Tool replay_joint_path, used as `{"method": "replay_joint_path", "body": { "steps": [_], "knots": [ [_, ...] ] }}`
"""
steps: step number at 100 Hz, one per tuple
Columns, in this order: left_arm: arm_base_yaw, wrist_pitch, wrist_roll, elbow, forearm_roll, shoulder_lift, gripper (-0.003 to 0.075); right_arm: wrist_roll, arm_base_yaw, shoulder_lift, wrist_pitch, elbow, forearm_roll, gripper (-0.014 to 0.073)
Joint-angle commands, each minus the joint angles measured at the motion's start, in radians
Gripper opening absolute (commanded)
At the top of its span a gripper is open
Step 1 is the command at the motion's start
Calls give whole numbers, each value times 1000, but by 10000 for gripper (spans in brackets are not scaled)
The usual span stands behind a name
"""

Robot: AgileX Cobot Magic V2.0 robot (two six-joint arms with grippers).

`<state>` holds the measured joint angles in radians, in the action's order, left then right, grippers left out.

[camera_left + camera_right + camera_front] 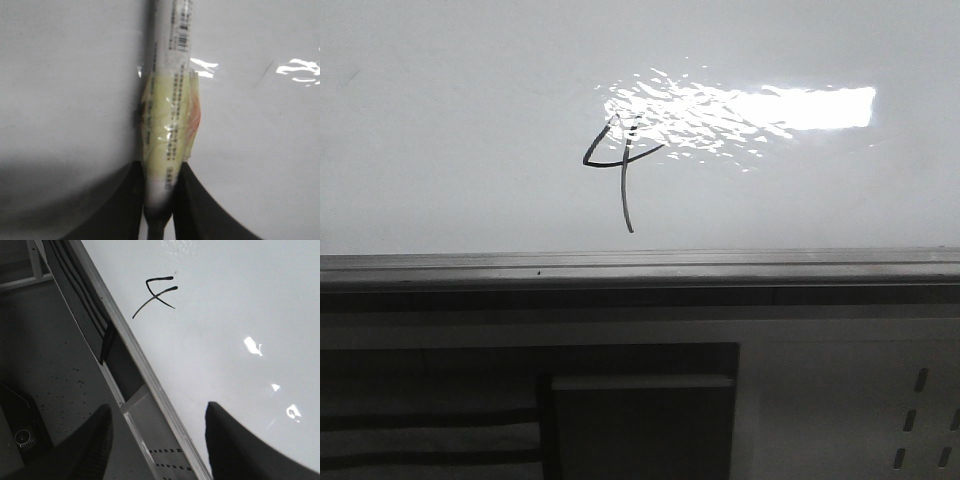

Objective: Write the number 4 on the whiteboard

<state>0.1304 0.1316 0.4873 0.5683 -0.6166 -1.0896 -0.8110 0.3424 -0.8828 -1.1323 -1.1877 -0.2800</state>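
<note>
A thin black number 4 point(620, 160) is drawn on the glossy whiteboard point(440, 130), just left of a bright glare patch; it also shows in the right wrist view point(157, 292). My left gripper point(159, 172) is shut on a white marker pen point(172, 90) wrapped in yellowish tape, held above the whiteboard point(65, 85); its tip is out of view. My right gripper point(157, 412) is open and empty, held well above the board's metal rail edge point(150, 375). Neither gripper shows in the front view.
A grey metal rail point(640, 268) runs along the board's lower edge. Below it is a pale panel with dark slots point(920, 415) and a dark recess point(640, 420). A speckled dark floor point(45, 365) lies beside the board.
</note>
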Motion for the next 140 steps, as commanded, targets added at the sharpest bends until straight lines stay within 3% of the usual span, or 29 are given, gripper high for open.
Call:
{"method": "replay_joint_path", "body": {
  "steps": [1, 51, 64, 80, 98, 109, 120, 140],
  "knots": [
    [0, -71, -3, 34, -1, 8, 48, -2, -4, 8, 56, -23, -13, 364],
    [0, -77, -3, 38, 6, 8, 403, 46, -4, 8, 69, -23, -11, 364],
    [0, 20, -3, 89, 106, 37, 403, 258, -4, 8, 79, -23, 70, 364],
    [0, 330, -3, 238, 261, 113, 399, 673, -6, 9, 59, -23, 385, 364],
    [0, 593, -170, 361, 498, 204, 399, 805, -6, 9, 68, -4, 419, 361],
    [0, 591, -327, 346, 617, 291, 399, 854, -6, 28, 171, 61, 410, 338],
    [0, 520, -416, 278, 666, 393, 375, 854, -6, 88, 324, 165, 390, 240],
    [0, 287, -453, 104, 661, 566, 235, 854, -6, 241, 567, 357, 390, 27]
  ]
}}
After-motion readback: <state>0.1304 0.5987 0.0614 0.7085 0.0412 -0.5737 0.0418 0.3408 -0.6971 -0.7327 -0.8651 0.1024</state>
